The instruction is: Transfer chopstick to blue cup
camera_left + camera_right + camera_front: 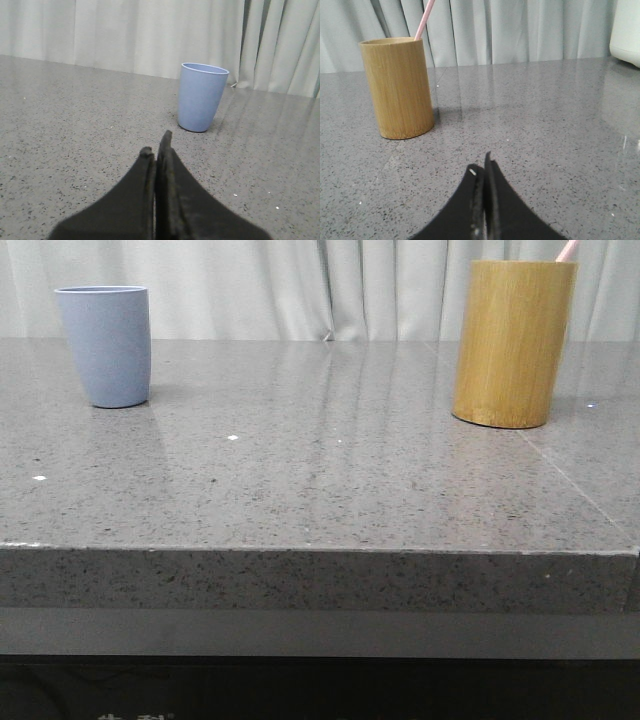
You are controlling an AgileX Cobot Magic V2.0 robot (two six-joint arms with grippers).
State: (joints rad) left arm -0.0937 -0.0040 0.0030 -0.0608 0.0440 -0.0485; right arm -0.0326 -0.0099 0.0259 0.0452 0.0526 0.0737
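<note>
The light blue cup (pixel 104 345) stands upright at the far left of the grey stone table, seen again in the left wrist view (pixel 201 96). A pale pink chopstick (pixel 567 250) pokes out of the tall yellow-brown wooden cylinder (pixel 512 343) at the far right; in the right wrist view the chopstick (pixel 424 19) leans out of that cylinder (pixel 397 87). My left gripper (pixel 156 145) is shut and empty, low over the table short of the blue cup. My right gripper (pixel 481 165) is shut and empty, well short of the wooden cylinder.
The speckled grey table (pixel 320 480) ends in a front edge near me. Pale curtains (pixel 300 285) hang right behind it. A white object (pixel 626 30) sits at the table's far side in the right wrist view.
</note>
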